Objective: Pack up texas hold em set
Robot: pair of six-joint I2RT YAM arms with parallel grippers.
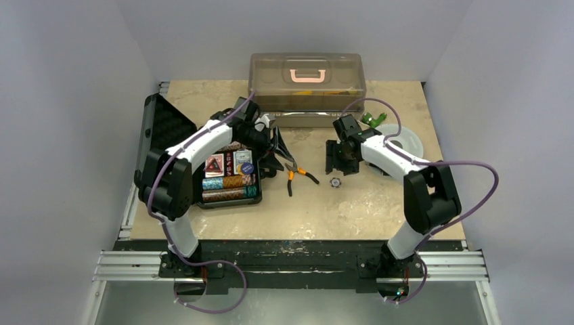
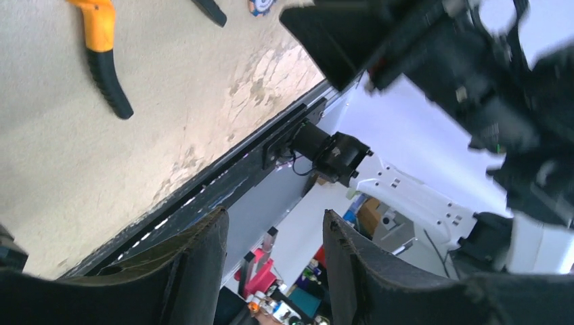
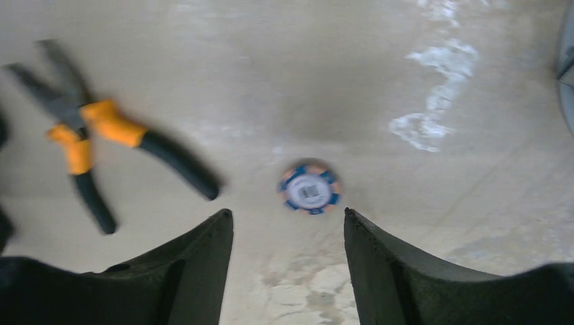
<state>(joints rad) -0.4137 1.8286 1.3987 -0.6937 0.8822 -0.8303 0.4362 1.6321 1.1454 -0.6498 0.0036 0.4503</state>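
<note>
White walls close around a beige, stone-patterned table (image 1: 379, 203). At its left side lies a small black plastic briefcase (image 1: 166, 125), open, with rows of teal and brown poker chips (image 1: 230, 188) inside. The left arm crosses over the case and hides a part of its content. The small squares above the rows are too small to read, and I cannot make out dice or cards for sure.

One loose round chip with blue and orange rim (image 1: 334, 182) lies flat on the bare table, well apart from the case. The right pincer (image 1: 338, 161) hangs just behind it, not touching. In the right wrist view, which is blurred, this chip (image 3: 309, 189) sits just ahead of the gap of the right pincer (image 3: 288, 215). The black fingers (image 3: 196, 271) stand wide apart with nothing between them.

Black pliers with orange handles (image 1: 298, 176) lie between the case and the chip. The left pincer (image 1: 272, 157) is near them, beside the right edge of the case. Its wrist view is tilted and unsharp: the left pincer (image 2: 274, 223) is spread and empty. The pliers (image 2: 101, 47) are cut off by the top edge, and so is the chip (image 2: 260, 5).

A large translucent brown box with pink handle (image 1: 308, 81) stands at the far edge.
</note>
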